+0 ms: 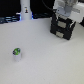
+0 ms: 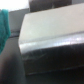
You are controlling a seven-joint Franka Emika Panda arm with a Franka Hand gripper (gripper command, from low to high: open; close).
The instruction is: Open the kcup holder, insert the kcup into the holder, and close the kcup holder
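Observation:
The kcup (image 1: 17, 52), a small pale pod with a green lid, stands alone on the white table toward the exterior view's left. The kcup holder (image 1: 61, 28), a black boxy unit with pale patches on its front, stands at the back on the exterior view's right. My gripper (image 1: 66, 12) hangs right over the holder's top, far from the kcup. Its fingers are too blurred to show whether they are open. The wrist view shows the holder (image 2: 47, 37) close up and blurred, with a pale top and a dark front edge. No fingers show there.
A white bottle-like object (image 1: 25, 11) stands at the back, with a small blue light (image 1: 32, 16) beside it. Dark items (image 1: 7, 20) line the back at the exterior view's left. A teal shape (image 2: 4, 22) sits at the wrist view's edge.

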